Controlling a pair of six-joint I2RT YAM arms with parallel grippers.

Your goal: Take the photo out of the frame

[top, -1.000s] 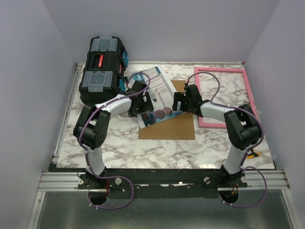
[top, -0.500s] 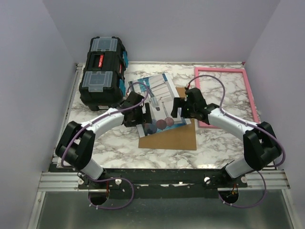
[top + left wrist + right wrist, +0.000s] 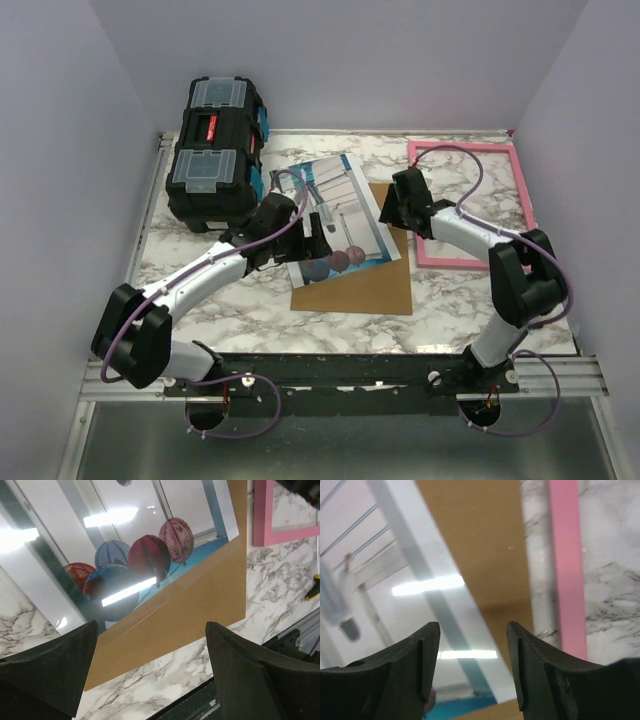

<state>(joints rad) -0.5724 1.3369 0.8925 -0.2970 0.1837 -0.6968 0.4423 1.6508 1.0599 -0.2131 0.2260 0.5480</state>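
The photo [image 3: 340, 205] lies face up and askew on a plain brown backing board [image 3: 365, 275] in mid-table, its red and blue balls [image 3: 145, 557] at the near end. The pink frame [image 3: 522, 190] lies flat at the back right, and marble shows through its opening. My left gripper [image 3: 318, 232] hovers over the photo's near left corner, open with nothing between its fingers [image 3: 150, 627]. My right gripper [image 3: 388, 212] hangs over the photo's right edge beside the frame. Its jaws stand apart with nothing between them [image 3: 473, 626]. The photo [image 3: 395, 580] and frame rail [image 3: 565, 555] show beneath it.
A black toolbox [image 3: 215, 150] with clear lid compartments stands at the back left, close to the left arm. A small yellow object [image 3: 316, 587] lies near the table's front right edge. Pale walls close in the table on three sides.
The left arm has moved higher over the table. The right gripper has drawn back toward the frame and its jaws have narrowed. The photo lies slightly farther right on the board.
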